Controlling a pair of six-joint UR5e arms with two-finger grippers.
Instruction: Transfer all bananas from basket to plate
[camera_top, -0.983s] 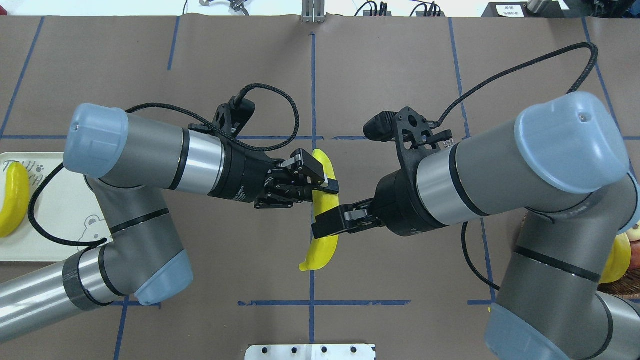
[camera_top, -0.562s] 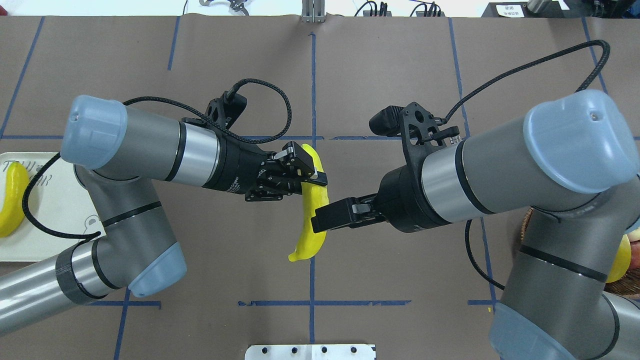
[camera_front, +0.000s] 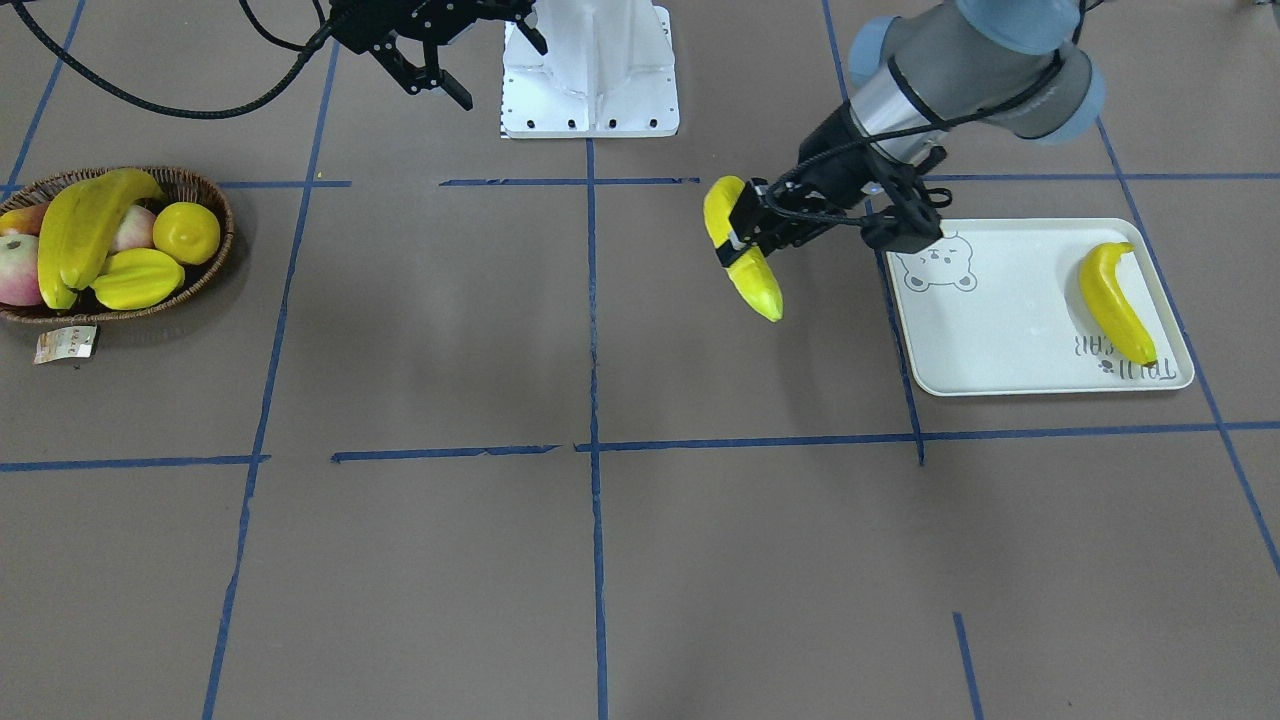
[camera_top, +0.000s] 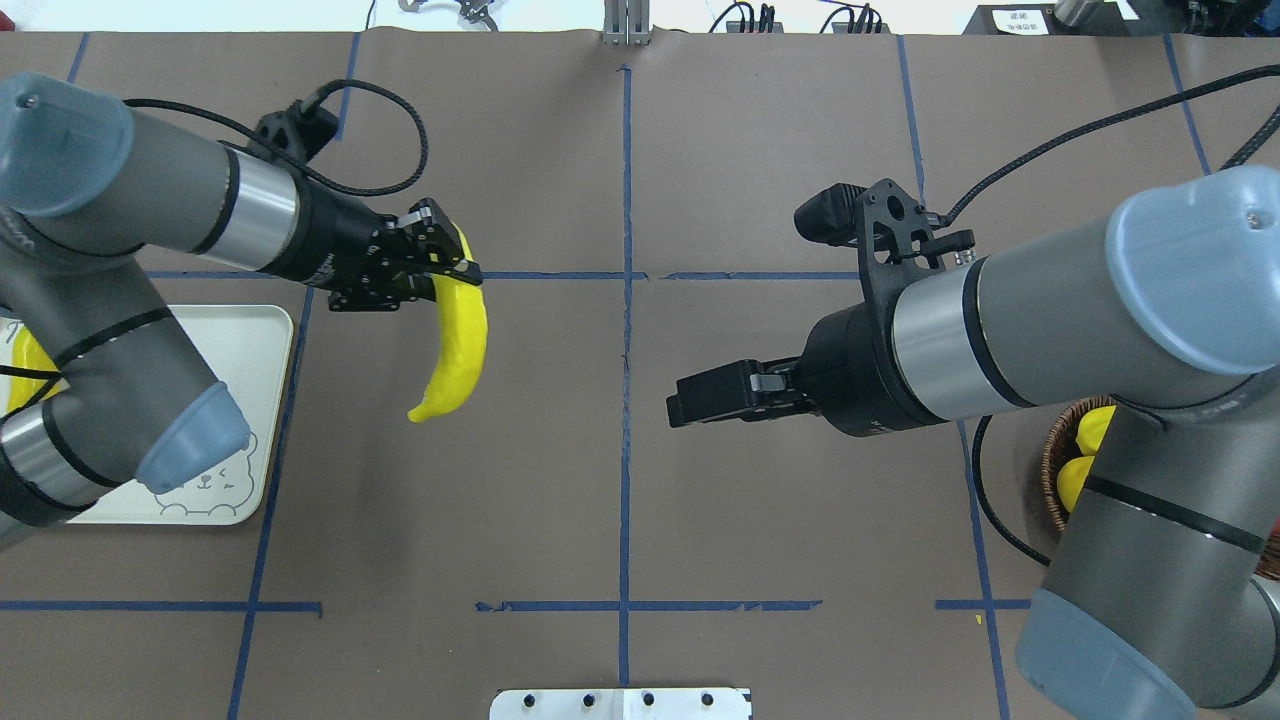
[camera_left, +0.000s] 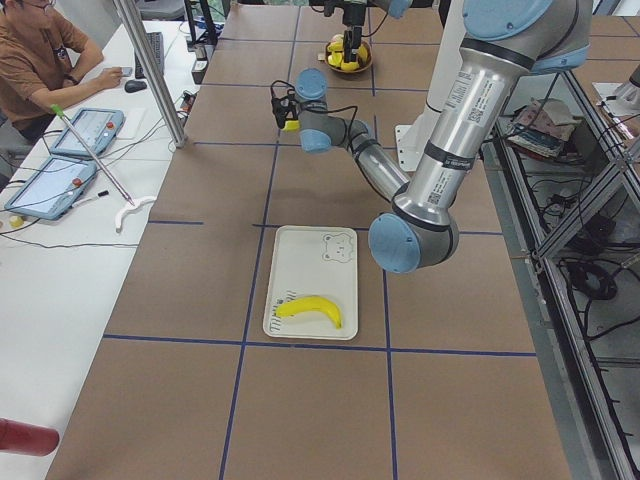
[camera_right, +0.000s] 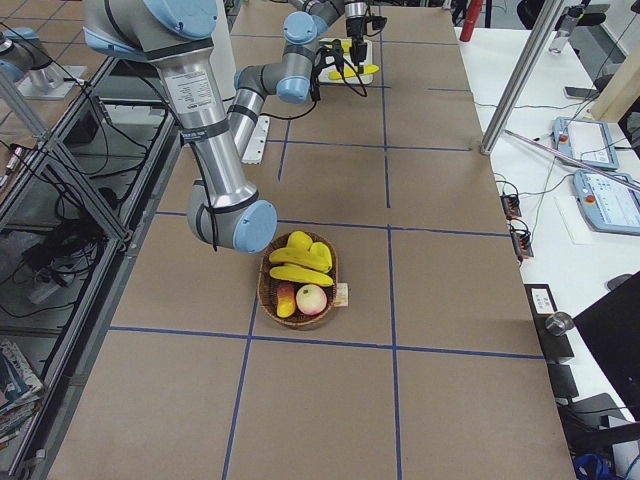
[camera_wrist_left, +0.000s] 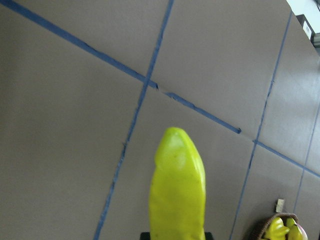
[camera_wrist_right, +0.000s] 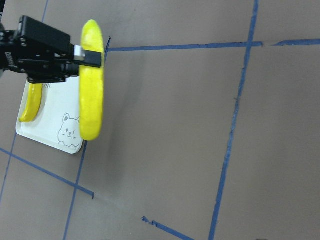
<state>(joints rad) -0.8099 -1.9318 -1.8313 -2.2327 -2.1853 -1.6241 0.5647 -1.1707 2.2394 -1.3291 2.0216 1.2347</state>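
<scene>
1. Big change from a second ago: the hand-off is over. Back then both arms had the carried banana over the middle of the tabletop. Now only the left fingers have it, clenched on its upper end, with the rest hanging free above the tabletop.

2. The right fingers have let go. They're released with nothing in them and have pulled back toward 3 o'clock in the overhead view, well apart from the fruit.

3. The left arm has swung the banana out toward 9 o'clock. It's now near the plate but not over it yet, just off the plate's 3 o'clock edge.

4. Where everything else sits:
   - One banana on the plate is lying along the far short end, next to the lettering.
   - The basket is way over at the 3 o'clock end of the tabletop. The bananas in the basket look like two, lying on top of the other fruit.

5. My read on the task: banana two is basically on its last leg and just needs carrying over the plate and setting down beside the first one. With the right arm free, I'd guess it goes back to the basket for the next banana. So roughly halfway once this one lands.
</scene>
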